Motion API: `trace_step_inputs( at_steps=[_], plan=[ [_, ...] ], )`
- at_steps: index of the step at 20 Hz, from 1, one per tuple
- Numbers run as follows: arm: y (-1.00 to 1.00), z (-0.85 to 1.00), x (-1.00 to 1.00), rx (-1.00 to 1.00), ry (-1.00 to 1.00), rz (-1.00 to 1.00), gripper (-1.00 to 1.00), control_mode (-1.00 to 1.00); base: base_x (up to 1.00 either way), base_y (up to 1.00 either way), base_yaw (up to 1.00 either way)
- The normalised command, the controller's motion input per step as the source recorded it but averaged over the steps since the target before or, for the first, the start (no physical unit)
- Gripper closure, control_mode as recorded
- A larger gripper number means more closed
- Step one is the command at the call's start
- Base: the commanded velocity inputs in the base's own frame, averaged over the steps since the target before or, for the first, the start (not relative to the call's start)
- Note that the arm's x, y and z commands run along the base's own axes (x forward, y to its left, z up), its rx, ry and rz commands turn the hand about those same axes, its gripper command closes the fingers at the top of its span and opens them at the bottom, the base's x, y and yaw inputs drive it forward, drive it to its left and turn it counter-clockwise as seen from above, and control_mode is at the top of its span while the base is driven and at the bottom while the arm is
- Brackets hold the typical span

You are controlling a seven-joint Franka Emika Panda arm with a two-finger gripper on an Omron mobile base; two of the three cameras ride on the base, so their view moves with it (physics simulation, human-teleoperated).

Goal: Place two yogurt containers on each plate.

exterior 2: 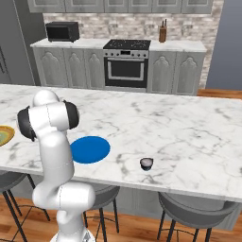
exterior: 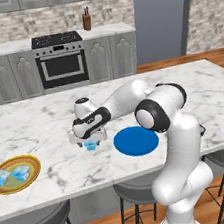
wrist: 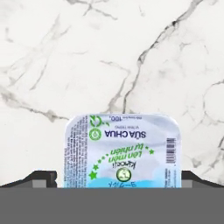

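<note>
On the veined marble surface (exterior: 45, 123) a small dark cup (exterior 2: 146, 163) stands well right of the bare, flat blue plate (exterior: 136, 141), the gold-rimmed plate (exterior: 33, 163) holds two yogurt containers (exterior: 11, 175), and the tool (exterior: 90, 143) is open over a third yogurt container (wrist: 123, 151) just left of the blue plate.

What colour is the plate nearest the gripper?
Plain bright blue plate, clearest in the left base view, beside the gripper.
</note>
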Motion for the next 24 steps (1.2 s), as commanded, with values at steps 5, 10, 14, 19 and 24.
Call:
trace_step_inputs(
  at_steps=[5,10,14,19,24],
  plan=[
    [0.00,-0.20,0.04,0.00,0.00,0.11,-1.00,-1.00,0.00,0.00,0.00],
    [0.00,-0.16,0.02,0.00,0.00,0.04,-1.00,-1.00,0.00,0.00,0.00],
    [0.02,-0.14,0.03,0.00,-0.01,0.00,1.00,-1.00,0.00,0.00,0.00],
    [0.00,-0.02,0.02,0.00,-0.13,0.00,1.00,-1.00,0.00,0.00,0.00],
    [-0.08,0.11,-0.13,0.01,-0.18,0.00,1.00,-1.00,0.00,0.00,0.00]
  ],
)
